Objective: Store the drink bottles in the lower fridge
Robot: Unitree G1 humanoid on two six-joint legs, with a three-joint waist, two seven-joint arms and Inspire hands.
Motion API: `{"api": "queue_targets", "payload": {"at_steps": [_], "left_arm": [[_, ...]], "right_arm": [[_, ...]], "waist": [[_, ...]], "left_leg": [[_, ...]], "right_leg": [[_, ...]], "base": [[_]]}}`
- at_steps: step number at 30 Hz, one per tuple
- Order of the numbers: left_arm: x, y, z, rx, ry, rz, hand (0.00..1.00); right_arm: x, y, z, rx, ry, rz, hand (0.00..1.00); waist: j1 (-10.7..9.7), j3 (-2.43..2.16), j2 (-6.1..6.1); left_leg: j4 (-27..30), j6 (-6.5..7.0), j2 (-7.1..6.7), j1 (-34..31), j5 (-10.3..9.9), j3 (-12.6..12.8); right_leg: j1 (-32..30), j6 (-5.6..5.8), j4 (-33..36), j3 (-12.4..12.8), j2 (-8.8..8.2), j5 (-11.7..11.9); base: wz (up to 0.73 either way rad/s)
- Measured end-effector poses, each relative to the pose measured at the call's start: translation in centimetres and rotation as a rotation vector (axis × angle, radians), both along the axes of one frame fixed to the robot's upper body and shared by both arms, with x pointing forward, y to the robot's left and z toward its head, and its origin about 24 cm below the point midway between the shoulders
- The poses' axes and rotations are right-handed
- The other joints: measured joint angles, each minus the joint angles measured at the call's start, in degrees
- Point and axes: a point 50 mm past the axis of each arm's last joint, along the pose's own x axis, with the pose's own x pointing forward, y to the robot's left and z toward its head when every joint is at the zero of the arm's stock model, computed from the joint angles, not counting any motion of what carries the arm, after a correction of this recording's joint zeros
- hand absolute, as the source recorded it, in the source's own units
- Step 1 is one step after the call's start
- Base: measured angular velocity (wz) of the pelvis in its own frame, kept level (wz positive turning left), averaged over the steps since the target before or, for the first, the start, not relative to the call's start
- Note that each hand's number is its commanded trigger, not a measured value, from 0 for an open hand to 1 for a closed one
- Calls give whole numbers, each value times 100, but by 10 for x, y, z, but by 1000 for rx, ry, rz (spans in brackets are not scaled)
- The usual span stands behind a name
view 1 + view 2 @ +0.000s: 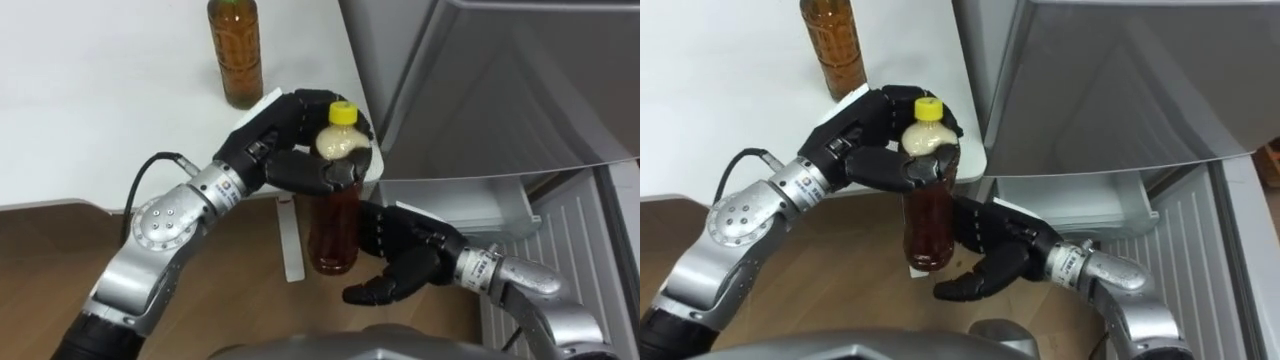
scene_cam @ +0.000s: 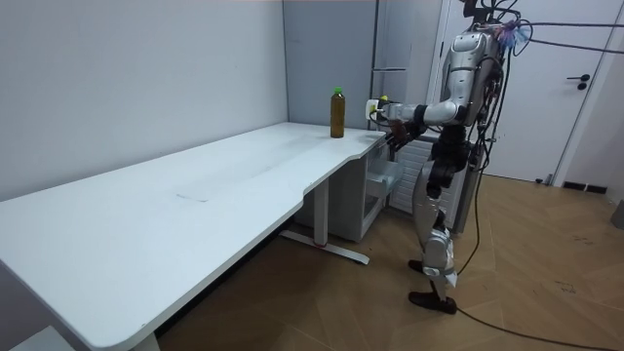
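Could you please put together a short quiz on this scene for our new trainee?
1. True or false: the left hand is curled round the upper part of the yellow-capped bottle.
2. Where is the second bottle? A) upright on the white table; B) lying on the floor; C) inside the fridge.
3. Short answer: which hand is open beside the yellow-capped bottle's lower half?
Key: 1 true; 2 A; 3 the right hand.

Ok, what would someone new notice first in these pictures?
A yellow-capped bottle of brown drink, gripped near its top by the left hand, with the right hand open by its lower end. Behind it a second bottle stands on the white table, beside the fridge.
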Motion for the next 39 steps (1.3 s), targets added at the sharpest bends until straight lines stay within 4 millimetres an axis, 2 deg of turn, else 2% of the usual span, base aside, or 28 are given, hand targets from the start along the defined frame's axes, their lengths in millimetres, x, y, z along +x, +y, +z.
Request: {"api": "queue_targets", "payload": {"at_steps": [4, 9, 13, 20, 28, 32, 39], "left_arm": [[1, 4, 1, 15, -5, 7, 100], [1, 9, 2, 36, -21, 22, 100], [1, 10, 2, 37, -27, 24, 100], [-1, 8, -3, 53, -12, 13, 100], [-3, 6, -6, 68, -7, 10, 100], [-7, 0, -10, 66, 11, -18, 100], [-8, -1, -11, 67, 17, -18, 100]], "right_arm": [[2, -1, 8, 8, -25, 54, 0], [3, 1, 15, 56, -44, 94, 0], [2, 0, 15, 56, -42, 99, 0], [-5, 5, 10, 73, -2, 107, 0], [-7, 12, 6, 87, 16, 87, 0], [-9, 16, 6, 97, 23, 95, 0], [-10, 19, 4, 115, 42, 78, 2]], "waist": [[88, -3, 22], [101, -4, 21], [101, -2, 15], [240, -7, -20], [227, -13, -29], [223, -48, 17], [223, -49, 18]], "left_leg": [[21, 0, -2, -40, 1, -3], [19, 0, -3, -48, 1, -13], [13, 0, -2, -50, 1, -16], [-8, 0, -1, -35, 1, -13], [-7, 1, -2, -126, 0, -17], [24, 0, -5, -208, 1, -27], [27, -1, -7, -233, 4, -21]], "right_leg": [[-45, 0, 18, 0, -8, 0], [-46, 0, 19, -8, -11, 0], [-48, 0, 18, -18, -8, 0], [-52, 0, 16, 1, -1, 0], [-87, 3, -12, -14, -3, 2], [-186, 3, -12, -11, -21, 2], [-225, 3, -13, -7, -17, 2]], "base": [[0], [0], [0], [0], [0], [0], [0]]}}
